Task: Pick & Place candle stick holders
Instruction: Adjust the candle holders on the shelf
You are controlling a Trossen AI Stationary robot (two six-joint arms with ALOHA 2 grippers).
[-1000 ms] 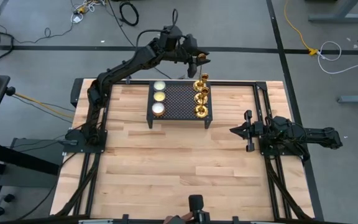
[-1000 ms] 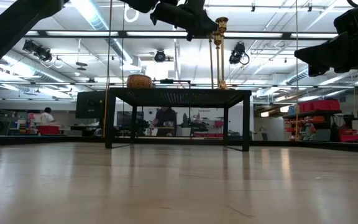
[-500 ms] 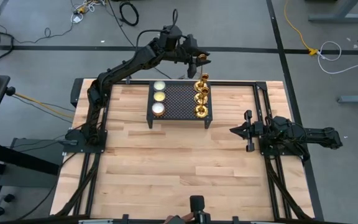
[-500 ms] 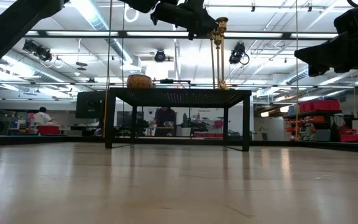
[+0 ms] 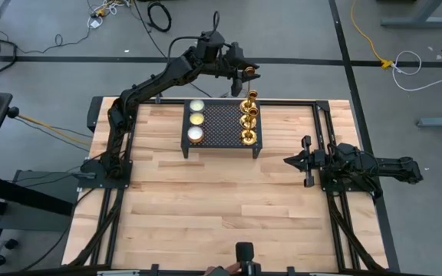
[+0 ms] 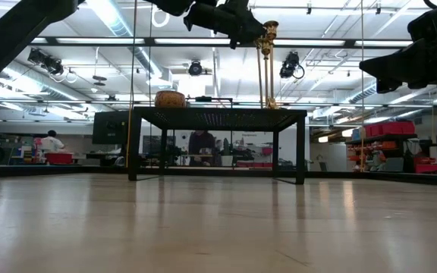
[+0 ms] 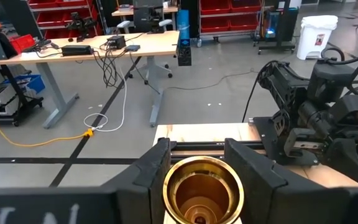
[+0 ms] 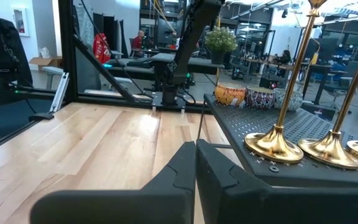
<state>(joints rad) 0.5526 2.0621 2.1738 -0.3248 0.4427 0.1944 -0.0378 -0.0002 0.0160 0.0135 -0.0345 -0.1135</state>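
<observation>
- While the right arm waits off to the rack's right side, the left end effector (image 5: 245,74) reaches over the far edge of the black mesh rack (image 5: 221,125), which stands on the wooden counter (image 5: 221,207)
- In the left wrist view its two dark fingers (image 7: 151,171) sit spread on either side of a gold cup top (image 7: 202,188); whether they press on the cup cannot be told
- Three candle stick holders (image 5: 249,117) stand upright in a row along the rack's right edge, their round bases touching or nearly so
- The farthest one (image 6: 265,64) rises to the left end effector in the low view
- Three small round tins (image 5: 196,119) line the rack's left edge
- The right end effector (image 5: 301,161) hovers above the counter with its fingers (image 8: 194,163) pressed together, holding nothing
</observation>
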